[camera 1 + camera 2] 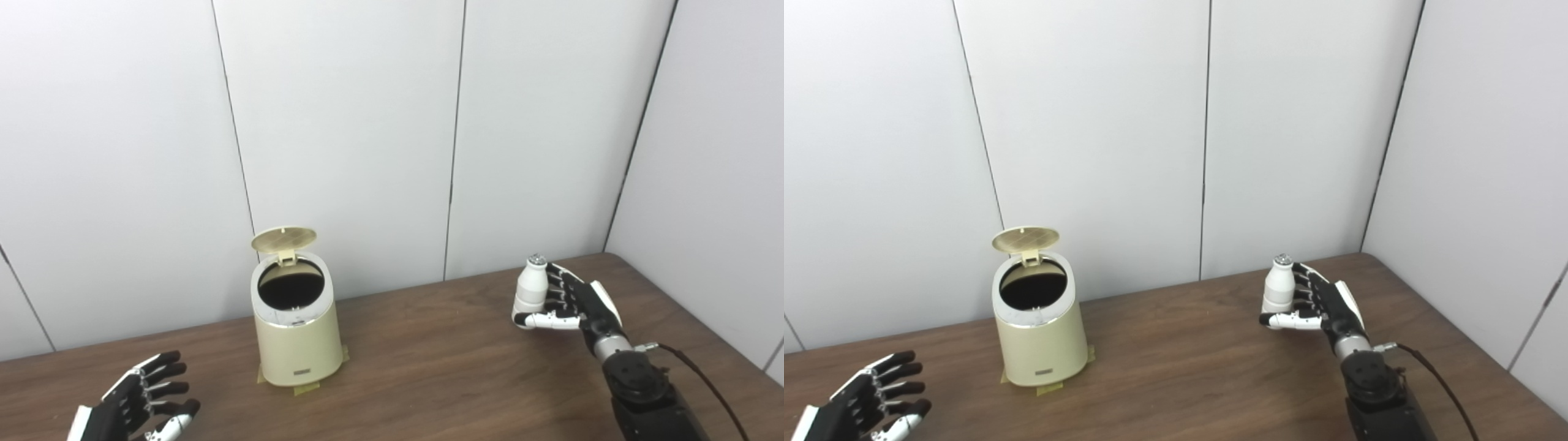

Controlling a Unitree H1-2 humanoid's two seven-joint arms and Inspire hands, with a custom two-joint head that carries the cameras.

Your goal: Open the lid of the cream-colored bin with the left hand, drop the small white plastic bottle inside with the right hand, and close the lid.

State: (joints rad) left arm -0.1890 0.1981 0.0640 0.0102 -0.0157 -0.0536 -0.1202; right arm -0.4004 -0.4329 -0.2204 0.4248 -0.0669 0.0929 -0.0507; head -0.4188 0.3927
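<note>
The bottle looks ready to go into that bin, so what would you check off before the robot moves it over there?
1. Lid up: ok, it stands tilted back behind the opening.
2. Opening of the cream-colored bin free: ok, the dark mouth shows nothing across it.
3. Bottle held: not yet, the right robot hand is still closing round it, upright, cap on top.
4. Left robot hand out of the way: ok, open, low and off to the bin's side.
5. Path over the table between bottle and bin: ok, nothing stands there.
6. Bin fixed in place: cannot tell; tape shows at its base.
</note>
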